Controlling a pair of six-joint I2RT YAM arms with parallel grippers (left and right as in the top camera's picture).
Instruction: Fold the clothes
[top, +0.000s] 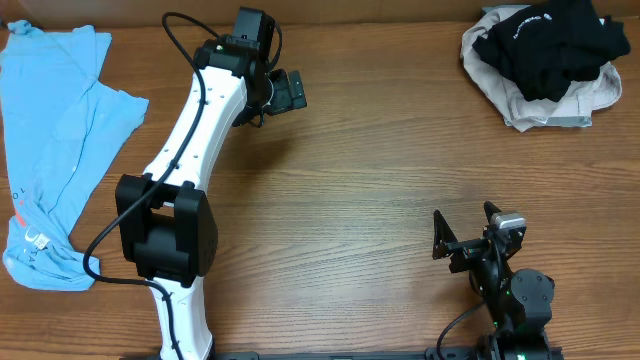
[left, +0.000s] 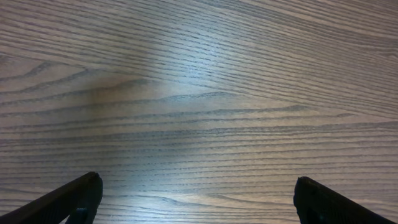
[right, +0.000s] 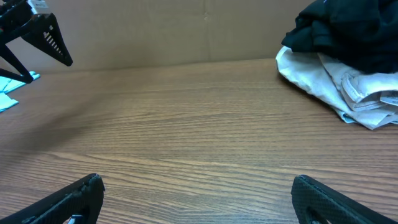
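Note:
The clothes (top: 552, 45) are a crumpled black heap at the table's far right corner, lying on a beige garment (top: 535, 112). In the right wrist view the black clothes (right: 348, 31) sit at the upper right, far ahead of my right gripper (right: 198, 180), which is open over bare wood. From overhead the right gripper (top: 465, 226) is near the front right edge, well short of the heap. My left gripper (top: 297, 90) is stretched out to the far middle of the table, open, with only wood grain between its fingers (left: 81, 196).
A light blue shirt (top: 60, 130) with a small red mark lies spread along the left side. The white left arm (top: 195, 150) runs diagonally from the front edge to the far middle. A brown wall (right: 186, 31) stands behind the table.

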